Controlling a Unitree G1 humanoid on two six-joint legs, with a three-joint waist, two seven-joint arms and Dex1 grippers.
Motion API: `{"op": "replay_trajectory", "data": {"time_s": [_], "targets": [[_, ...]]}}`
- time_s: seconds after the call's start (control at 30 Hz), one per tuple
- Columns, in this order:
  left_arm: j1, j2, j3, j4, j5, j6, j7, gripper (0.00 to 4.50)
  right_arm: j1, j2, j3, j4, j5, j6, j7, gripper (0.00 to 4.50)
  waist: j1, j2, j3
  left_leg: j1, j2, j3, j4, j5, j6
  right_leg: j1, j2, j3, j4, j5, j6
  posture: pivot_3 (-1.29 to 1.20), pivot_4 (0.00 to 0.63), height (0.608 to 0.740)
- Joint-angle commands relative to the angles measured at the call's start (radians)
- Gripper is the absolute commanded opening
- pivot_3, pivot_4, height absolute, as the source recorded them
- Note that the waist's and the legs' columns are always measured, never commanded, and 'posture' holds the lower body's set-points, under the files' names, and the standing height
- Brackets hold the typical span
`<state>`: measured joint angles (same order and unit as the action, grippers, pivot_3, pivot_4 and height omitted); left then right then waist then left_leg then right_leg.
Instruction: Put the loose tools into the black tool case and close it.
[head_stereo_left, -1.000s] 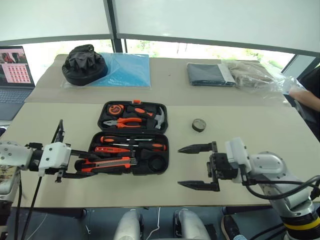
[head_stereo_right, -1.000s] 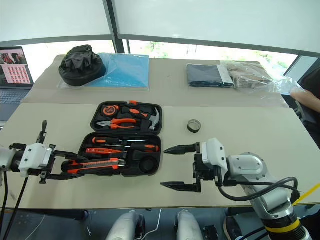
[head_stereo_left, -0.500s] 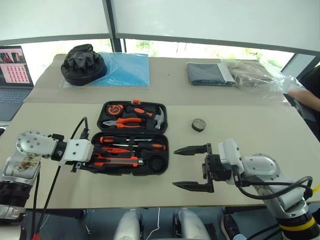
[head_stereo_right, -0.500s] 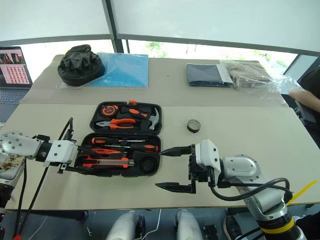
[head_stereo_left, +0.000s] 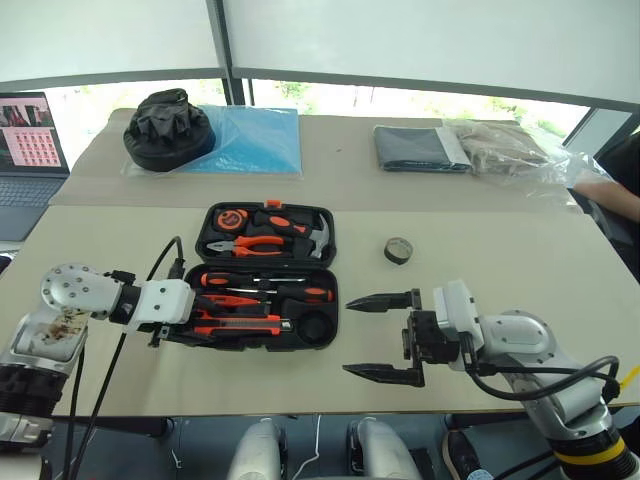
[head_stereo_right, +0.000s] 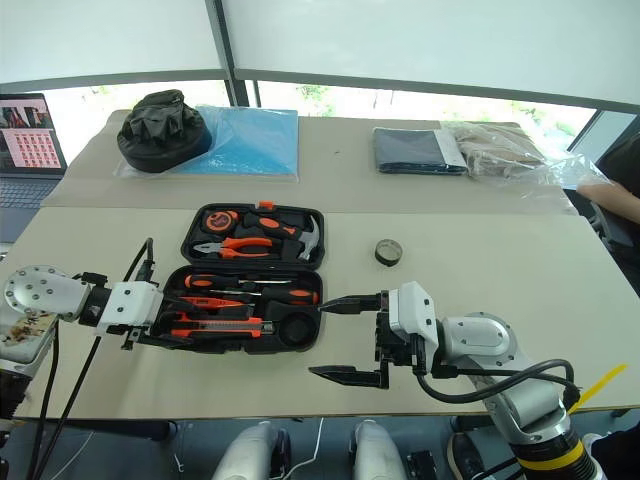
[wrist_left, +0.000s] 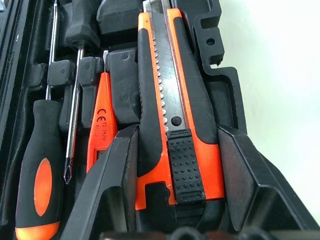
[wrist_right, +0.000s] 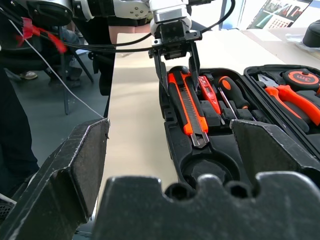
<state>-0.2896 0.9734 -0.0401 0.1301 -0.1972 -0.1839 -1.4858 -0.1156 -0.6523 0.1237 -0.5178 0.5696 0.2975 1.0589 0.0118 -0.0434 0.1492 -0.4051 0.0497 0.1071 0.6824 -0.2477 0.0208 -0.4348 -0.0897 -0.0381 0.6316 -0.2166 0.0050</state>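
Knife (wrist_left: 172, 110) lies in the case's (head_stereo_left: 330, 255) front recess, left gripper (wrist_left: 175, 165) straddling its handle, jaws slackened. Right gripper (head_stereo_left: 385, 335) wide, empty. Tape (head_stereo_left: 398, 250) sits loose mid-table. Risk: withdrawing fingers may drag the knife out.

The left gripper (wrist_left: 172, 180) angles downward, its fingers (wrist_left: 112, 190) slightly parted either side of a handle. The right gripper (head_stereo_left: 385, 336) hovers level, fingers spread wide.
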Motion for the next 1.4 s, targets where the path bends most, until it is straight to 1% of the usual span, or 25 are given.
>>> {"op": "replay_trajectory", "data": {"time_s": [0.03,0.07,0.1,0.17,0.23,0.3,0.4,0.6,0.67,0.7,0.73,0.77,1.07,1.13,1.33,1.4], "targets": [[0.004,-0.011,-0.007,-0.016,-0.025,-0.018,-0.013,3.75,-0.010,0.006,-0.010,-0.011,-0.002,-0.016,-0.003,4.50,-0.002,0.000,0.000,0.000,0.000,0.000,0.000,0.000,0.000,0.000,0.000,0.000,0.000,0.000,0.000,0.00,0.150,0.740],[-0.005,-0.011,0.002,-0.014,-0.041,-0.025,-0.021,4.17,-0.013,0.008,-0.009,-0.008,-0.002,-0.016,-0.002,4.50,-0.002,0.000,0.000,0.000,0.000,0.000,0.000,0.000,0.000,0.000,0.000,0.000,0.000,0.000,0.000,0.00,0.150,0.740],[-0.018,-0.010,0.018,-0.022,-0.058,-0.008,-0.013,4.44,-0.015,0.009,-0.009,-0.002,-0.003,-0.019,0.001,4.50,-0.003,0.000,0.000,0.000,0.000,0.000,0.000,0.000,0.000,0.000,0.000,0.000,0.000,0.000,0.000,0.00,0.150,0.740],[-0.037,-0.011,0.046,-0.043,-0.103,0.038,0.004,4.44,-0.014,0.010,-0.010,0.006,-0.004,-0.024,0.006,4.50,-0.004,0.000,0.000,-0.001,0.000,0.000,0.000,0.000,0.000,0.000,0.000,0.000,0.000,0.000,0.000,0.00,0.150,0.740],[-0.049,-0.002,0.062,-0.066,-0.153,0.099,-0.008,4.44,-0.018,0.012,-0.009,0.015,-0.007,-0.027,0.010,4.50,-0.002,0.000,0.000,-0.001,0.000,0.000,0.000,0.000,0.000,-0.001,0.000,0.000,0.000,0.000,0.000,0.00,0.150,0.740],[-0.055,0.004,0.073,-0.074,-0.185,0.120,-0.026,4.44,-0.024,0.019,-0.009,0.025,-0.008,-0.030,0.010,4.50,-0.001,0.000,0.000,-0.001,0.000,0.000,0.001,0.000,0.000,-0.001,0.000,0.000,0.000,0.000,0.000,0.00,0.150,0.740],[-0.040,-0.003,0.075,-0.057,-0.180,0.111,-0.029,3.66,-0.030,0.040,-0.008,0.043,-0.015,-0.041,0.004,4.50,-0.001,0.000,0.000,-0.001,0.000,0.000,0.001,0.000,0.000,0.000,0.000,0.000,0.001,0.000,0.000,0.00,0.150,0.740],[0.014,-0.066,0.063,-0.034,-0.151,0.060,0.007,1.42,-0.060,0.071,-0.001,0.067,-0.045,-0.061,-0.005,4.50,-0.001,0.000,0.000,-0.001,0.000,0.000,0.001,0.000,0.000,-0.001,0.001,0.000,0.001,0.000,0.000,0.00,0.150,0.740],[0.017,-0.084,0.059,-0.017,-0.131,0.030,0.019,0.86,-0.069,0.076,0.001,0.069,-0.048,-0.058,-0.006,4.50,-0.001,0.000,0.000,-0.001,0.000,0.000,0.001,0.000,0.000,-0.001,0.000,0.000,0.001,0.000,0.000,0.00,0.150,0.740],[0.019,-0.095,0.056,-0.005,-0.120,0.012,0.029,0.44,-0.075,0.079,0.004,0.069,-0.052,-0.056,-0.007,4.50,-0.001,0.000,0.000,-0.001,0.000,0.000,0.001,0.000,0.000,-0.001,0.001,0.000,0.001,0.000,0.000,0.00,0.150,0.740],[0.023,-0.103,0.054,0.006,-0.111,-0.003,0.034,0.17,-0.082,0.081,0.009,0.068,-0.057,-0.054,-0.010,4.50,0.000,0.000,0.000,-0.001,0.000,0.000,0.001,0.000,0.000,0.000,0.001,0.000,0.001,0.000,0.000,0.00,0.150,0.740],[0.026,-0.108,0.050,0.012,-0.108,-0.007,0.032,0.02,-0.089,0.084,0.014,0.069,-0.061,-0.053,-0.011,4.50,0.000,0.000,0.000,-0.001,0.000,0.000,0.001,0.000,0.000,0.000,0.001,0.000,0.001,0.000,0.000,0.00,0.150,0.740],[0.043,-0.130,0.022,0.040,-0.068,-0.032,0.061,0.02,-0.138,0.106,0.056,0.083,-0.094,-0.035,-0.029,4.50,0.001,0.000,0.000,-0.001,0.000,0.000,0.001,0.000,0.000,0.000,0.001,0.000,0.001,0.000,0.000,0.00,0.150,0.740],[0.050,-0.136,0.001,0.054,-0.031,-0.027,0.086,0.02,-0.146,0.109,0.062,0.095,-0.102,-0.038,-0.028,4.50,0.001,0.000,0.000,-0.001,0.000,0.000,0.001,0.000,0.000,0.000,0.000,0.000,0.001,0.000,0.000,0.00,0.150,0.740],[0.074,-0.147,-0.055,0.081,0.017,0.048,0.124,0.02,-0.162,0.116,0.062,0.113,-0.105,-0.045,-0.018,4.50,0.005,0.004,-0.002,0.009,0.000,-0.001,0.001,0.000,0.000,0.011,-0.001,-0.001,0.000,0.000,0.001,0.00,0.150,0.740],[0.077,-0.155,-0.069,0.082,0.024,0.051,0.136,0.02,-0.170,0.119,0.063,0.117,-0.107,-0.045,-0.016,4.50,0.005,0.008,-0.004,0.010,0.000,-0.002,0.001,0.000,0.000,0.012,-0.001,-0.001,0.000,-0.002,0.005,0.00,0.150,0.740]]}}
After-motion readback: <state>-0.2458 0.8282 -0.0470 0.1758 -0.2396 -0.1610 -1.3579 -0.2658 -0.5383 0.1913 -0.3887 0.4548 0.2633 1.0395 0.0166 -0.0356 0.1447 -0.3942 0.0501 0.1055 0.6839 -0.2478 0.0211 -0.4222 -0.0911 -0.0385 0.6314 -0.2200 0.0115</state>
